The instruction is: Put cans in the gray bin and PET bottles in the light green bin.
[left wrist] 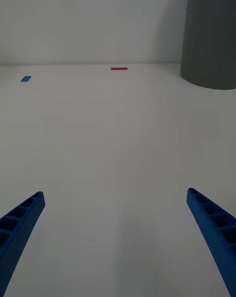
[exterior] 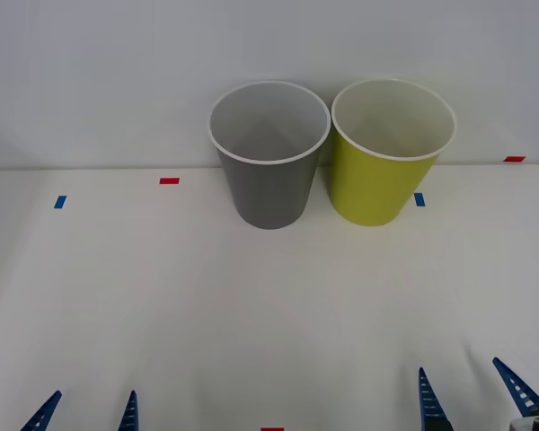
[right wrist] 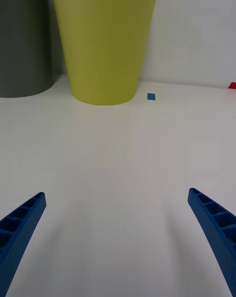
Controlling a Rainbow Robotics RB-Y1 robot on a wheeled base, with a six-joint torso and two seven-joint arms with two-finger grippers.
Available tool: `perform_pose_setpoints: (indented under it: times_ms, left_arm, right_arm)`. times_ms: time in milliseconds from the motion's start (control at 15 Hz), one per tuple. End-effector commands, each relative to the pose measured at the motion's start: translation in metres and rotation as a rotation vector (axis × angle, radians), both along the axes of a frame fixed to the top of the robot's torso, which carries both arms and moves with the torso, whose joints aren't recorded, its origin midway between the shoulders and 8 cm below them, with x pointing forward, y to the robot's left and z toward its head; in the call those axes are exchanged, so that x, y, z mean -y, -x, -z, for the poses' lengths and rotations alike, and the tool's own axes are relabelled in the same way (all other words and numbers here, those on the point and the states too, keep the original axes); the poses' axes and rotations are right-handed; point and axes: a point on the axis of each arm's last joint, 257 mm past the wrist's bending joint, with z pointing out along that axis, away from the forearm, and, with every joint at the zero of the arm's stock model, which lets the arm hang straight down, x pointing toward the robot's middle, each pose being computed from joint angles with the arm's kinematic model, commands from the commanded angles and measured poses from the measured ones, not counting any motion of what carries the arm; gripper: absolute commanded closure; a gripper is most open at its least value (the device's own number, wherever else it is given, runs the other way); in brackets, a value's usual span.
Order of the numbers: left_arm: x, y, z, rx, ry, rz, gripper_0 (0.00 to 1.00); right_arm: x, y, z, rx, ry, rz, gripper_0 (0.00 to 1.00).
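Both claws spread, empty: left claw point(exterior: 88, 413), right claw point(exterior: 472, 397), low at near worktop point(exterior: 251, 305) edge. Gray bin point(exterior: 268, 157) touching light green bin point(exterior: 391, 157) at far side. Nothing left out to sort; likely done or not started.

one gray bin point(exterior: 268, 193), one light green bin point(exterior: 377, 189)

Left pincer point(exterior: 88, 411) & right pincer point(exterior: 472, 395) — both low, near edge, fingers spread wide
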Motion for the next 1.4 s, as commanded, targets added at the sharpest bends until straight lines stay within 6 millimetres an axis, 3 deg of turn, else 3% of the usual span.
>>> perform_pose_setpoints:
  times_ms: [67, 267, 1400]
  left_arm:
    - [0.0, 0.0, 0.0, 0.0, 0.0, 0.0, 0.0]
    - [0.0, 0.0, 0.0, 0.0, 0.0, 0.0, 0.0]
    - [0.0, 0.0, 0.0, 0.0, 0.0, 0.0, 0.0]
  right_arm:
    - [0.0019, 0.0196, 0.0062, -0.02, 0.006, 0.025, 0.0]
    - [0.0034, 0.0277, 0.0108, -0.035, 0.017, 0.049, 0.0]
    - [0.0016, 0.0276, 0.0106, -0.032, 0.02, 0.058, 0.0]
